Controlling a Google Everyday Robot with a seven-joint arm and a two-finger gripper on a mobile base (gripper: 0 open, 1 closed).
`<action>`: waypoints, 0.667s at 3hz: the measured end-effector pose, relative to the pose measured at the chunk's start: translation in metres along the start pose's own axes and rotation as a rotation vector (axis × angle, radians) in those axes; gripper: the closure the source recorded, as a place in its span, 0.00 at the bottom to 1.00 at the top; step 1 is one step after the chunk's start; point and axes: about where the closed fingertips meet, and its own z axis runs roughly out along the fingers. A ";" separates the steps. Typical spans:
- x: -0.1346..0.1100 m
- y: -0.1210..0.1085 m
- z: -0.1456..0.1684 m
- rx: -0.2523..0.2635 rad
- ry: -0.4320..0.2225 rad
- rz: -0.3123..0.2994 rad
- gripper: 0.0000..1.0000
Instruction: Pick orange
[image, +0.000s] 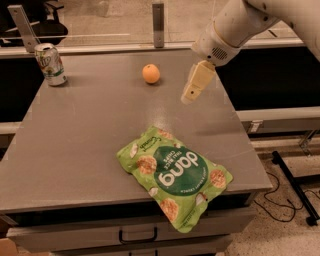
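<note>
- Camera view: I see the gripper (187, 98) hanging above the far right part of the grey table (80, 130). It is tilted so that its cream tip points down and to the left in the picture.
- From this angle the gripper shows as a single cream block, so I cannot tell whether it is released or clenched.
- The white arm (235, 25) comes in from the upper right corner and ends in a rounded wrist just above the gripper.
- The orange (150, 73) sits on the table near its far edge, about midway across and to the left of the gripper in the picture. The two are near each other but apart, with bare tabletop showing between them.
- A soda can (50, 64) stands upright at the far left corner of the table, well apart from the orange.
- A green snack bag (175, 175) lies flat near the front edge, right of centre, with white lettering on a dark green round patch. Its lower corner hangs over the front edge of the table.
- The bag is well apart from the orange and lies nearer the camera than the gripper.
- Below the tabletop I see a drawer front with a dark handle (137, 236).
- A grey upright post (158, 22) stands behind the far edge of the table, just beyond the orange.
- To the right of the table, a dark bar (295, 187) lies on the speckled floor.
</note>
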 end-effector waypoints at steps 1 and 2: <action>-0.006 -0.019 0.025 0.032 -0.038 0.039 0.00; -0.020 -0.053 0.063 0.069 -0.116 0.067 0.00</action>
